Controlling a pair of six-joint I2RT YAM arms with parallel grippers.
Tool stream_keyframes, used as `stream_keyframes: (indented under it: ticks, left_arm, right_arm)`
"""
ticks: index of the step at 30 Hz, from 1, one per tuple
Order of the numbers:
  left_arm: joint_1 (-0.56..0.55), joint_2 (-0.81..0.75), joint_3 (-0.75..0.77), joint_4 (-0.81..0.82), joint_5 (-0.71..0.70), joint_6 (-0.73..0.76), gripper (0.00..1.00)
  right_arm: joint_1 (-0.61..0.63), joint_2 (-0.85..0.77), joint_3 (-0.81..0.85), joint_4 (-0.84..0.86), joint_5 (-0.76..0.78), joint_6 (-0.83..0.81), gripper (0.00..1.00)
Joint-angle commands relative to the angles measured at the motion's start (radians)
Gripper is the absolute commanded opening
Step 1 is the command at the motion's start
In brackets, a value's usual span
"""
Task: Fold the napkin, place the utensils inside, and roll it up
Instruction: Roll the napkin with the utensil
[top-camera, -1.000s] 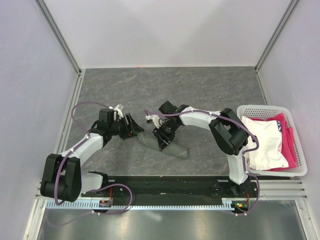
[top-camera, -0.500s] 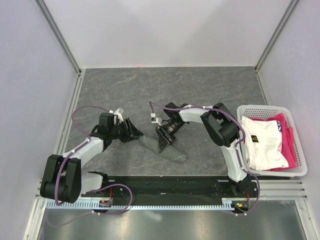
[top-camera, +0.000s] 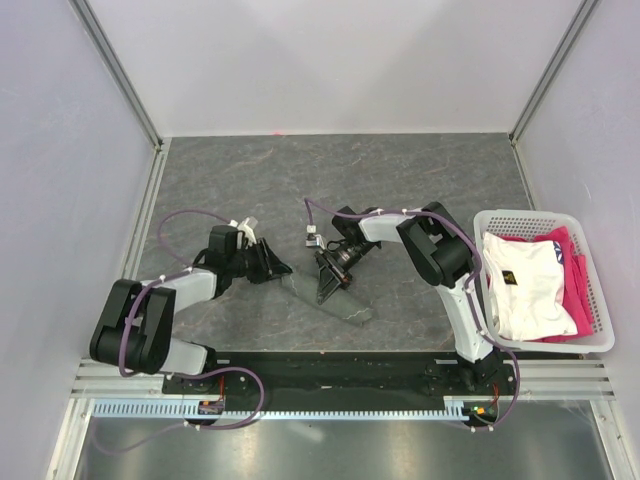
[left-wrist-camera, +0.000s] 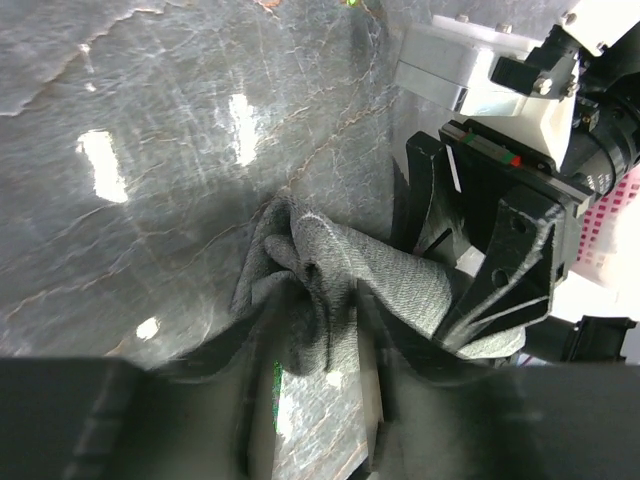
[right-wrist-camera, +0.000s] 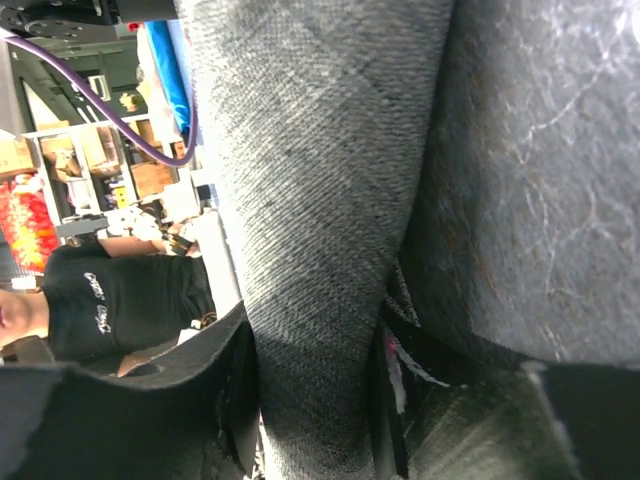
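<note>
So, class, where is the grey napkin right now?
In the top view the napkin lies bunched at the near centre of the table, held between the left gripper and right gripper.

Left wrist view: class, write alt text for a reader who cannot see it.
The left claw pinches the bunched end of a dark grey napkin lying on a grey marbled table. Just beyond, the right claw grips the same napkin, its white and black wrist filling the upper right.
</note>
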Motion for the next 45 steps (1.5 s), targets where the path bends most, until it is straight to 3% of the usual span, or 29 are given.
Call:
stream_keyframes:
  ticks: [1,5,6,13,20,25,28,34,45]
  left_arm:
    - [-0.025,0.050,0.028,0.092,0.022,0.021,0.28]
    - [-0.032,0.084,0.043,0.091,0.025,0.023,0.05]
    - [-0.032,0.090,0.048,0.088,0.025,0.023,0.02]
    - [-0.032,0.124,0.114,-0.064,0.002,0.021,0.02]
    - [-0.031,0.170,0.210,-0.225,0.009,0.027,0.02]
    - [-0.029,0.210,0.270,-0.291,0.051,0.038,0.02]
    - [-0.029,0.244,0.299,-0.320,0.071,0.047,0.02]
    - [-0.029,0.258,0.318,-0.343,0.091,0.057,0.02]
    - [-0.029,0.262,0.332,-0.360,0.104,0.073,0.02]
  right_arm:
    - [-0.010,0.049,-0.002,0.026,0.142,-0.042,0.51]
    - [-0.027,-0.001,0.006,0.026,0.219,-0.020,0.66]
    - [-0.030,-0.016,0.010,0.024,0.236,-0.006,0.73]
    - [-0.027,-0.239,0.004,0.082,0.561,0.039,0.88]
    - [0.155,-0.552,-0.190,0.303,0.935,-0.076,0.98]
    - [0.298,-0.624,-0.290,0.354,1.187,-0.142,0.98]
    - [0.366,-0.613,-0.312,0.359,1.256,-0.171,0.98]
    - [0.387,-0.544,-0.313,0.347,1.340,-0.217,0.93]
    - [0.372,-0.466,-0.278,0.311,1.278,-0.242,0.61]
